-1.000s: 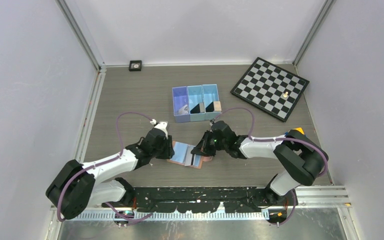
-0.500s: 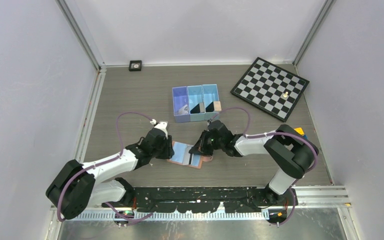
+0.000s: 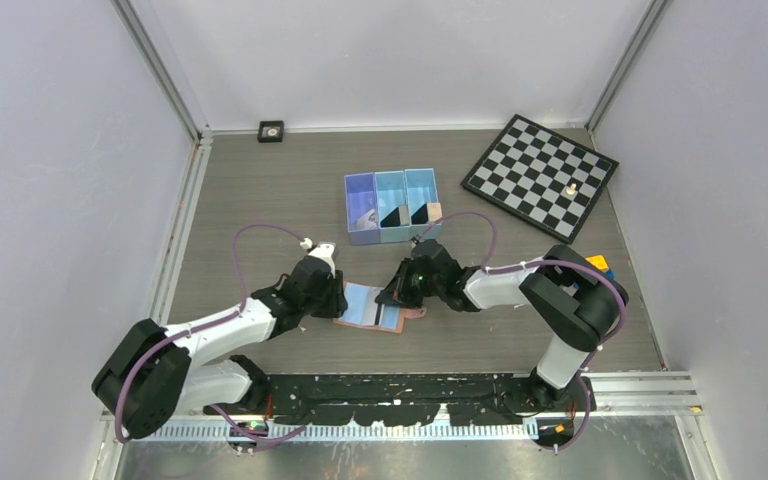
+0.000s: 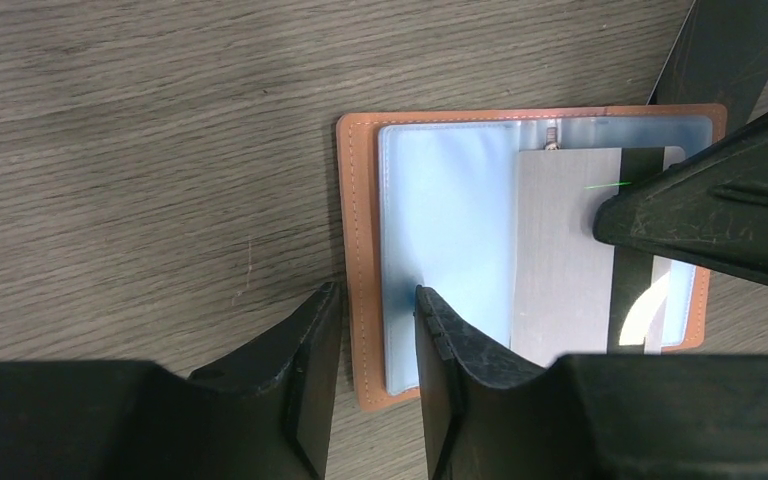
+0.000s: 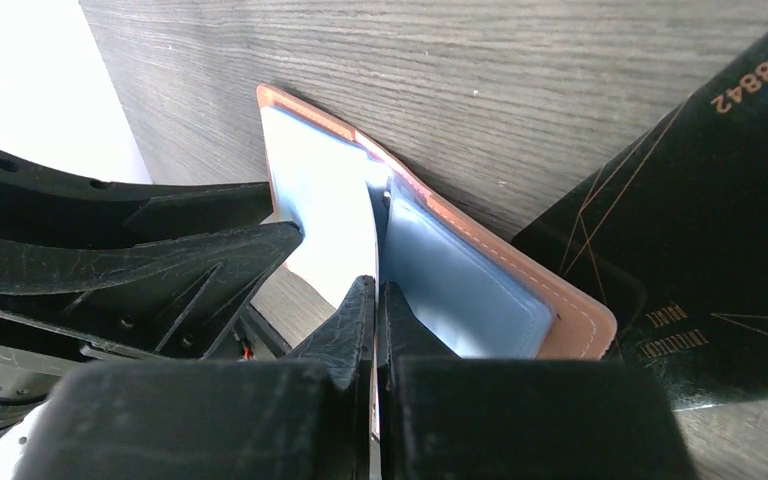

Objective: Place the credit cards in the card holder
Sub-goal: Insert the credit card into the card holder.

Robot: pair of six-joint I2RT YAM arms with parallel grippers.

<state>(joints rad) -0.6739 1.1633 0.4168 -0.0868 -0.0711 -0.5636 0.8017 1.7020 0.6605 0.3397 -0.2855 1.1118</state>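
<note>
We are seeing the card holder [image 3: 365, 305] lying open on the table [image 4: 140, 150]. The left gripper [image 4: 376, 292] is keeping a narrow gap, with the holder's stitched edge between its fingers. We cannot tell whether they are pressing it. The right gripper [image 5: 375, 285] is showing fingers closed, apparently on the first credit card [image 4: 560, 260]. This card is tilted up from the lining just beyond the left fingertips, its end hidden under a right finger. A second credit card [image 5: 720, 200] is lying right of the right fingers, cut off by the frame.
</note>
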